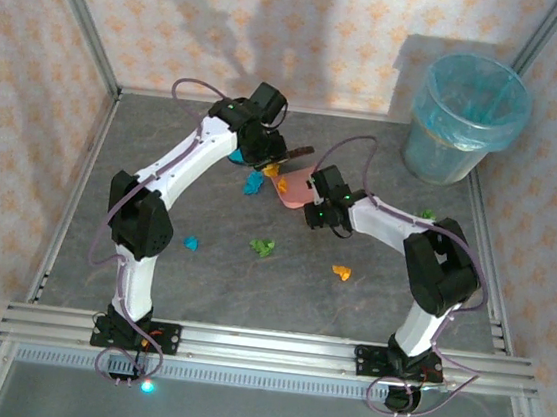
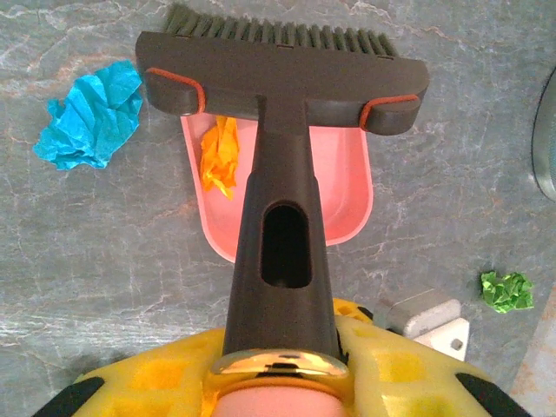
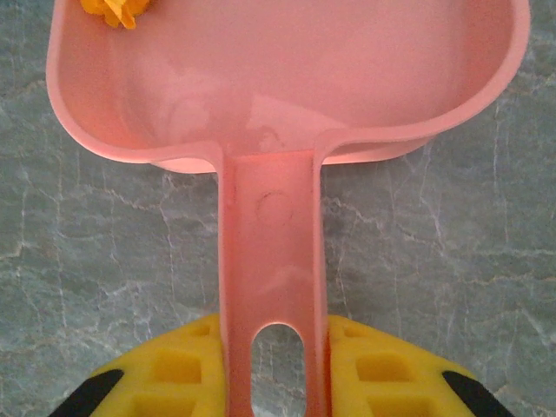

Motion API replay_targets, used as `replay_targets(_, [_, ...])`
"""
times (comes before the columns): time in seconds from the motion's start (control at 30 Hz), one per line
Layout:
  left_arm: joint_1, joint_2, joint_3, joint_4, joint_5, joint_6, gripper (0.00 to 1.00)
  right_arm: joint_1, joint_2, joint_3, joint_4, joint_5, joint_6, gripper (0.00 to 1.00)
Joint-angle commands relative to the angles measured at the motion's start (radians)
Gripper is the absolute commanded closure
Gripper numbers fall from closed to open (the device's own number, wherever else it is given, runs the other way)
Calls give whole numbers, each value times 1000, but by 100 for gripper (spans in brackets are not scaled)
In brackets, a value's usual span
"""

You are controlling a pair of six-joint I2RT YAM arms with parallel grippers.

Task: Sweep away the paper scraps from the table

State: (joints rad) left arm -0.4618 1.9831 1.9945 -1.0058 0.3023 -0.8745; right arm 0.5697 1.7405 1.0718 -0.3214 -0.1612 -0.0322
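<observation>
My left gripper (image 1: 265,147) (image 2: 280,365) is shut on the handle of the dark brown brush (image 1: 290,155) (image 2: 278,78), whose bristles stand over the mouth of the pink dustpan (image 1: 294,187) (image 2: 343,195) (image 3: 287,87). My right gripper (image 1: 317,205) (image 3: 276,365) is shut on the dustpan's handle. An orange scrap (image 2: 220,155) (image 3: 117,10) lies inside the pan near its lip. A blue scrap (image 1: 252,183) (image 2: 91,117) lies on the table (image 1: 368,309) just left of the pan. More scraps are scattered: blue (image 1: 191,243), green (image 1: 263,247), orange (image 1: 341,272) and green (image 1: 427,214) (image 2: 506,291).
A bin with a pale blue liner (image 1: 467,119) stands at the back right corner. Patterned walls close the back and sides, and aluminium rails (image 1: 263,346) run along the near edge by the arm bases.
</observation>
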Motion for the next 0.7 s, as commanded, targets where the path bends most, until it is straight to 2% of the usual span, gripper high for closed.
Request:
replay_targets(0.0, [21, -6, 75, -87, -51, 59, 100, 3, -41, -29, -26, 19, -15, 100])
replay_targets(0.47, [39, 5, 76, -142, -103, 101, 100, 2, -42, -22, -50, 24, -16, 100])
replay_targets(0.67, [31, -3, 41, -112, -58, 88, 100, 3, -35, -19, -49, 15, -14, 100])
